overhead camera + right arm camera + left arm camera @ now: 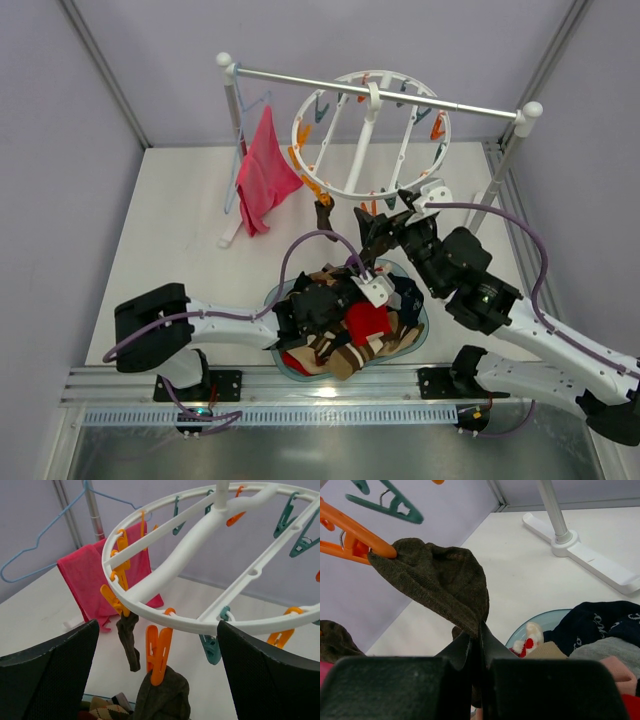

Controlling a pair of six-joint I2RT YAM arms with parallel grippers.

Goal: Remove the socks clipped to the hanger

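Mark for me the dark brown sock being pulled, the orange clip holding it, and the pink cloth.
dark brown sock (pixel 440 585), left wrist view, middle of its stretched fabric.
orange clip (pixel 360 536), left wrist view, upper arm near the tip.
pink cloth (pixel 265 175), top external view, centre of the hanging fabric.

Bright, even light; soft shadows

Pink cloth (pixel 265 175) and light-blue wire hanger (pixel 59 517) hanging from metal rail (pixel 280 77) on white posts; white table (pixel 180 240); teal basin (pixel 540 617).
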